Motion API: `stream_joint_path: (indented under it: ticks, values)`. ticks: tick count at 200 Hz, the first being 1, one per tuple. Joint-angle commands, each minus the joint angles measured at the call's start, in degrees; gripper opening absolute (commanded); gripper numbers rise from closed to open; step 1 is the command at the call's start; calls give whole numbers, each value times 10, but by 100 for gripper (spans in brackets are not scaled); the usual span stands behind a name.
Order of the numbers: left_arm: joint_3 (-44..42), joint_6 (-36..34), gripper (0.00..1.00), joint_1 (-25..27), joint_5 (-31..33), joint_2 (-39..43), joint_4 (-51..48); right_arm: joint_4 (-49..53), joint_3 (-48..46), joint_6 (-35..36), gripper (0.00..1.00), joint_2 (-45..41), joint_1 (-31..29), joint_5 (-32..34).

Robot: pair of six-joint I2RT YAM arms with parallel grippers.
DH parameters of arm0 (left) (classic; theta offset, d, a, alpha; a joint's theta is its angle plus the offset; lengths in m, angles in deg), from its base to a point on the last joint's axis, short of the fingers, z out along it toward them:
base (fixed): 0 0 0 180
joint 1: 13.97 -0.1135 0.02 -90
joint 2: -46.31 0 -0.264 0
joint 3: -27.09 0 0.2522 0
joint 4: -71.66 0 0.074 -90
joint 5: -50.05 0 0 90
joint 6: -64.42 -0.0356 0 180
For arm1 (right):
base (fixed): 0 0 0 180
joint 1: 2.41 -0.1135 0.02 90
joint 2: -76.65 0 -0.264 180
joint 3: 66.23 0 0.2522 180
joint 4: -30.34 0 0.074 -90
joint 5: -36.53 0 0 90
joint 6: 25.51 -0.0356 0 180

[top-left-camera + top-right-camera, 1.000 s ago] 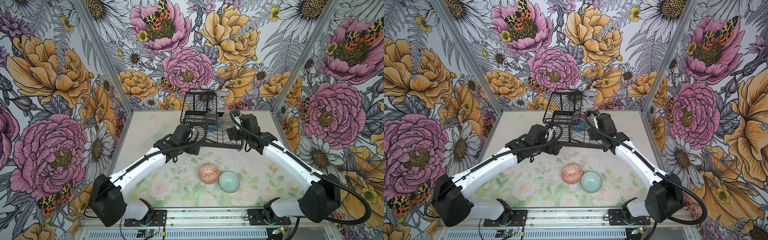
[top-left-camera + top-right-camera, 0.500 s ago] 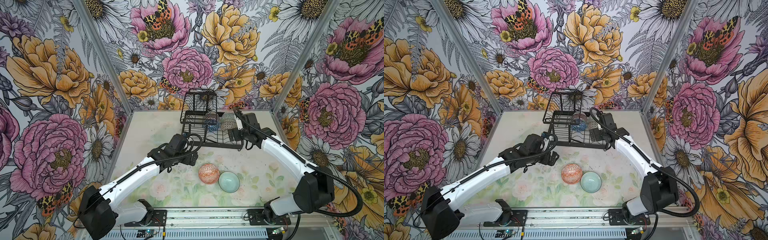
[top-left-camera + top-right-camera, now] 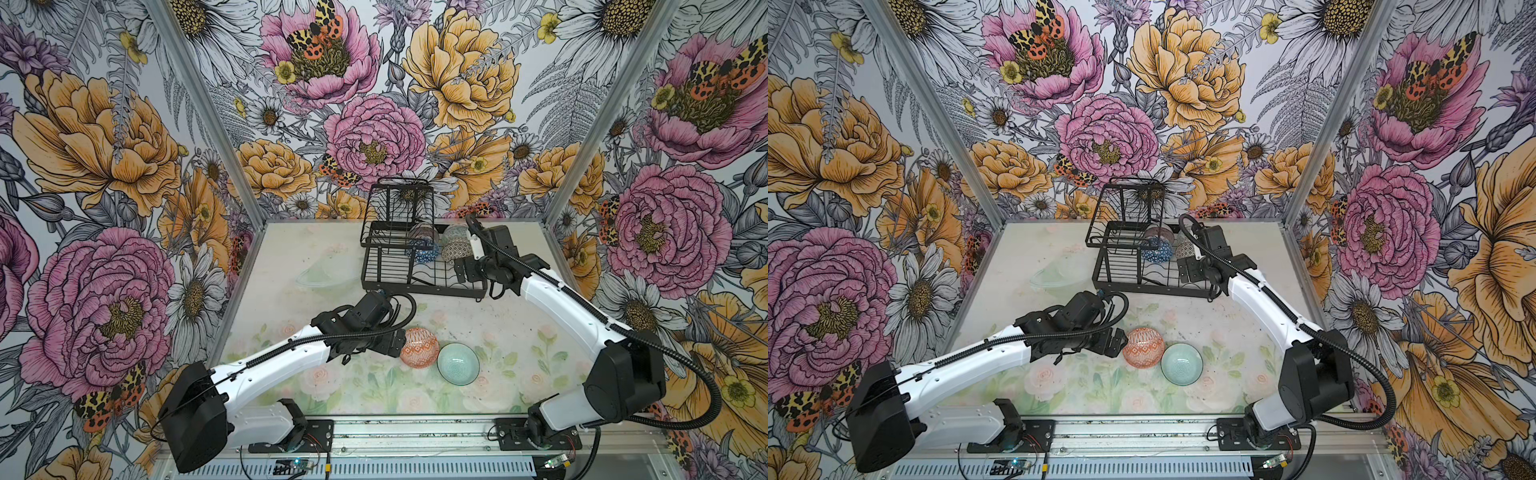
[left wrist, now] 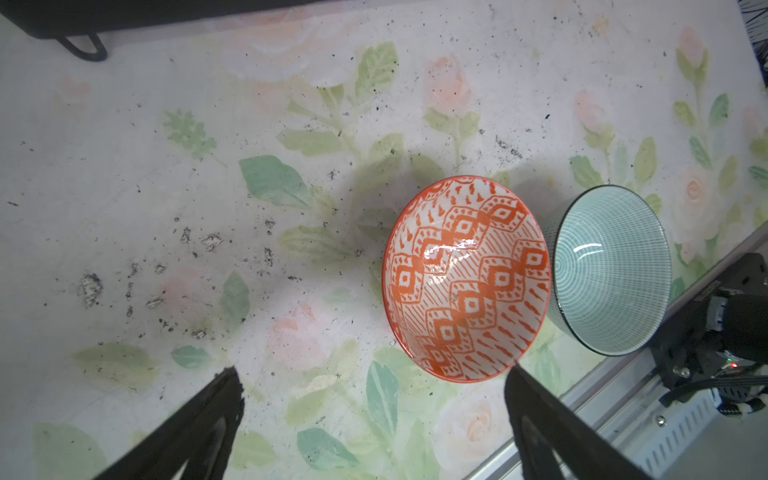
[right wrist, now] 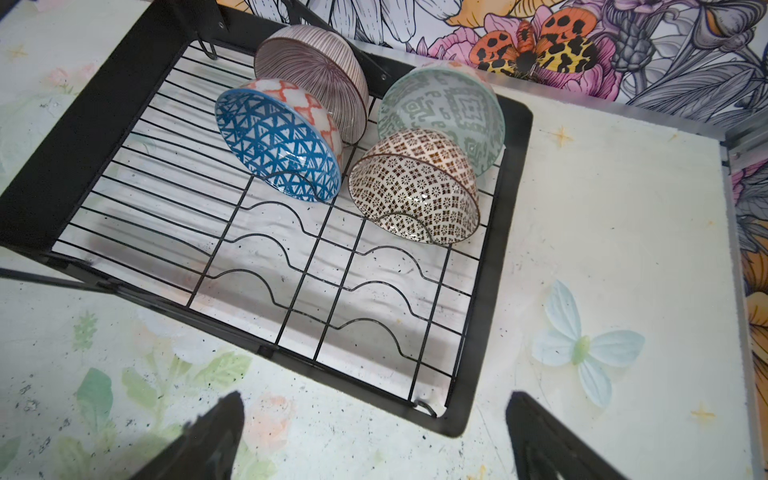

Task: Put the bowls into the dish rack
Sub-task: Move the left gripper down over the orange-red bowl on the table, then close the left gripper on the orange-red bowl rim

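By my count, four of the six bowls are in the dish rack [image 5: 62, 166] and two are left on the table [image 4: 124, 166]. In the right wrist view the four stand on edge among the slotted wires at the rack's far end, in two pairs. The pink-lined bowl [image 5: 316, 68] has the blue-triangled bowl [image 5: 278, 145] in front of it, and the grey-green bowl [image 5: 449, 104] has the black-and-white dotted bowl [image 5: 415, 195] in front of it. The wire slots nearer my arms are free, and the raised basket tier [image 3: 407, 187] looks empty in both top views.

The orange-diamond bowl [image 4: 465, 278] and the pale teal bowl [image 4: 611, 270] sit upright on the table, side by side near its front edge and well apart from the rack. Whether they touch I cannot tell.

My left gripper [image 4: 372, 374] is spread wide and holds nothing. It hovers low just beside the orange-diamond bowl, one fingertip close to its rim, and the bowl is not yet between the fingers. I judge that bowl to be my next pick. My right gripper [image 5: 376, 397] is also spread wide and empty, hanging above the rack's near corner with the black-and-white dotted bowl ahead of it. So roughly two thirds of the task is done, with two picks and two placements left
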Motion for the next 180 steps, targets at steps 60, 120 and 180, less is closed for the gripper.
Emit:
stream_joint_path:
  ticks: [60, 120, 180]
  values:
    - [-7, 30, 99, 20, -38, -83, 69, -3, 2, -9, 100, 2, 4, -8]
    - [0, 29, 99, 18, -46, -145, 114, -4, -1, -10, 99, 7, 4, -13]
    - [11, 25, 98, 8, -47, -185, 128, -7, -5, -7, 100, 11, 4, -14]
